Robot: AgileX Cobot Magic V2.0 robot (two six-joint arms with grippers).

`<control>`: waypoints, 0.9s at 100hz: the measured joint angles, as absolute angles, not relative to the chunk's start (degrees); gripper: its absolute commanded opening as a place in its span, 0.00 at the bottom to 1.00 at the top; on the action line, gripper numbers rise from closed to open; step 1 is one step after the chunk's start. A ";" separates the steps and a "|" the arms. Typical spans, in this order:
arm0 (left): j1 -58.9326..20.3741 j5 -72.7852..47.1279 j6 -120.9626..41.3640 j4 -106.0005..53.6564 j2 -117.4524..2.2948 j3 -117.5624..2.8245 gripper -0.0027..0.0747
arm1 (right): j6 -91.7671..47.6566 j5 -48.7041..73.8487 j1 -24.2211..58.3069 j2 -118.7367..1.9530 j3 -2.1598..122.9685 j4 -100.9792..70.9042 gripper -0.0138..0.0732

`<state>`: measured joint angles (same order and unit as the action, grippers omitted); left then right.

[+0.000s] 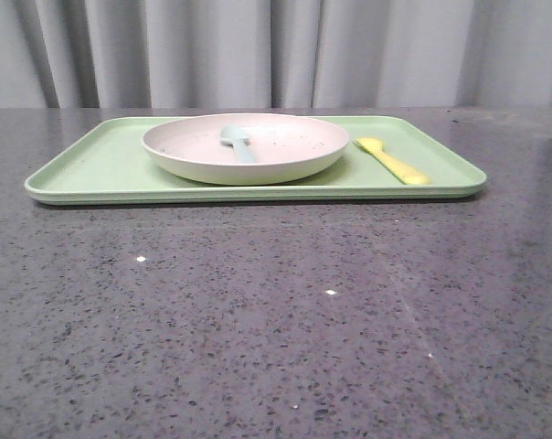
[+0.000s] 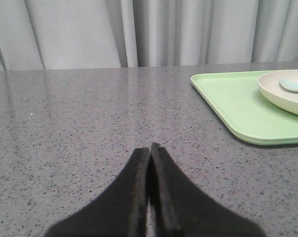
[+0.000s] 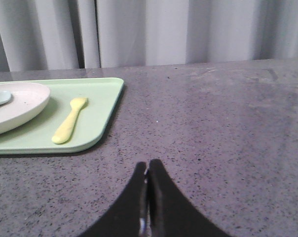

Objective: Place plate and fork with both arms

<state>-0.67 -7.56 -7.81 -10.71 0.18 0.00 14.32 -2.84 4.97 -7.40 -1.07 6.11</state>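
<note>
- The fingers of the left gripper (image 2: 150, 148) were pressed together with nothing between them, low over the bare speckled grey table (image 1: 276, 311), well short of the tray (image 2: 233, 98).
- The fingers of the right gripper (image 3: 148, 165) were likewise clenched on nothing, over the table and apart from the tray's near corner.
- The plate (image 1: 246, 146) sat on the light green tray at the far side of the table, roughly mid-tray, with a pale blue spoon (image 1: 238, 142) lying in it.
- The fork (image 1: 391, 160) lay flat on the tray just beside the plate, on the robot's right, not touching it.
- In the front view the fork's long axis ran diagonally, its tined end nearer the plate and farther back, its handle end toward the tray's front right corner.
- From the right gripper the fork lay ahead and toward the robot's left; I judged this arm the nearer one for it.
- From the left gripper the plate lay ahead and to the right, so that arm seemed better placed for the plate.
</note>
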 measured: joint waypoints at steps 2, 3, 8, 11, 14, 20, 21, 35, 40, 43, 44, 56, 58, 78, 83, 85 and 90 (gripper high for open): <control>-0.67 -7.56 -7.81 -10.71 0.18 0.00 0.01 | 14.32 -2.84 4.64 -6.78 -1.38 6.11 0.08; -0.67 -7.56 -7.81 -10.71 0.18 0.00 0.01 | 14.32 -2.84 4.53 -6.37 -1.39 6.11 0.08; -0.67 -7.56 -7.81 -10.71 0.18 0.00 0.01 | 14.32 -2.66 3.85 -4.92 -1.53 6.11 0.08; -0.67 -7.56 -7.81 -10.71 0.18 0.00 0.01 | 14.32 -2.60 3.42 -4.11 -1.53 6.11 0.08; -0.67 -7.56 -7.81 -10.71 0.18 0.00 0.01 | 14.32 -2.31 3.13 -3.33 -1.62 6.11 0.08; -0.67 -7.56 -7.81 -10.71 0.18 0.00 0.01 | 14.32 -1.46 2.94 -1.47 -1.62 6.11 0.08; -0.67 -7.56 -7.81 -10.71 0.18 0.00 0.01 | 14.32 -1.35 2.84 -1.25 -1.62 6.11 0.08; -0.67 -7.56 -7.81 -10.71 0.18 0.00 0.01 | 14.32 1.59 2.84 0.50 -1.62 6.11 0.08; -0.67 -7.56 -7.81 -10.71 0.18 0.00 0.01 | 14.32 2.88 2.84 0.59 -1.62 6.11 0.08; -0.67 -7.56 -7.81 -10.71 0.18 0.00 0.01 | 14.32 3.75 2.84 0.59 -1.62 6.11 0.08; -0.67 -7.56 -7.81 -10.71 0.18 0.00 0.01 | 14.32 3.91 2.84 0.59 -1.62 6.11 0.08; -0.67 -7.56 -7.81 -10.71 0.18 0.00 0.01 | 14.32 6.22 2.84 0.59 -1.62 6.11 0.08; -0.67 -7.56 -7.81 -10.71 0.18 0.00 0.01 | 14.32 6.54 2.84 0.59 -1.62 6.11 0.08; -0.67 -7.56 -7.81 -10.71 0.18 0.00 0.01 | 14.32 7.19 2.84 0.59 -1.62 6.11 0.08; -0.67 -7.56 -7.81 -10.71 0.18 0.00 0.01 | 14.32 7.19 2.84 0.59 -1.62 6.11 0.08; -0.67 -7.56 -7.81 -10.71 0.18 0.00 0.01 | 14.32 7.23 2.84 0.59 -1.62 6.11 0.08; -0.67 -7.56 -7.81 -10.71 0.18 0.00 0.01 | 14.32 7.33 2.84 0.59 -1.62 6.11 0.08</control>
<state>-0.67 -7.56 -7.81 -10.71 0.18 0.00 14.32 7.33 2.84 0.59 -1.62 6.11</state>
